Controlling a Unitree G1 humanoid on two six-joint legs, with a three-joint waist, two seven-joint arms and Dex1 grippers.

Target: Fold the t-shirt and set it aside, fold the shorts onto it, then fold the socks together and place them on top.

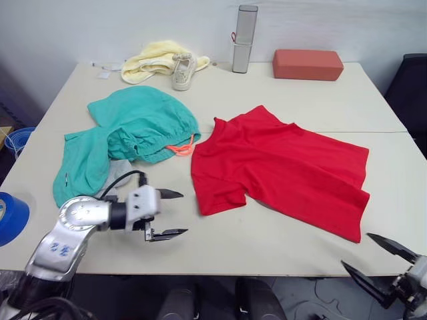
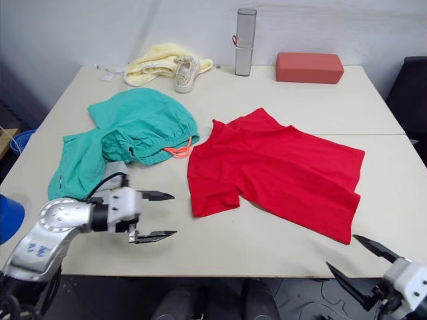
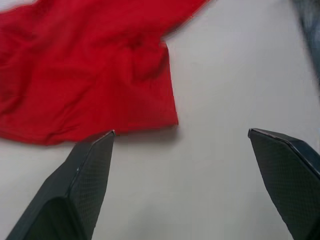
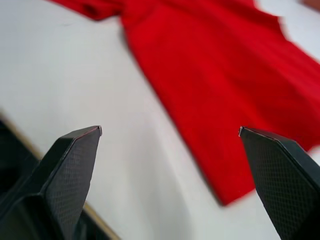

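While the t-shirt [image 1: 283, 167] lies unfolded mid-table [image 1: 333, 107], long axis running from its far-left collar twd the near-right hem, the left gripper [image 1: 168, 213], fingers wide & empty, sits just beside the near-left sleeve, farther back than the right gripper [image 1: 373, 257], also wide.

T-shirt [image 1: 283, 167] matt red cloth; shorts [image 1: 127, 130] soft teal fabric; table [image 1: 347, 100] smooth matt; canister [image 1: 244, 39] clear greyish plastic.
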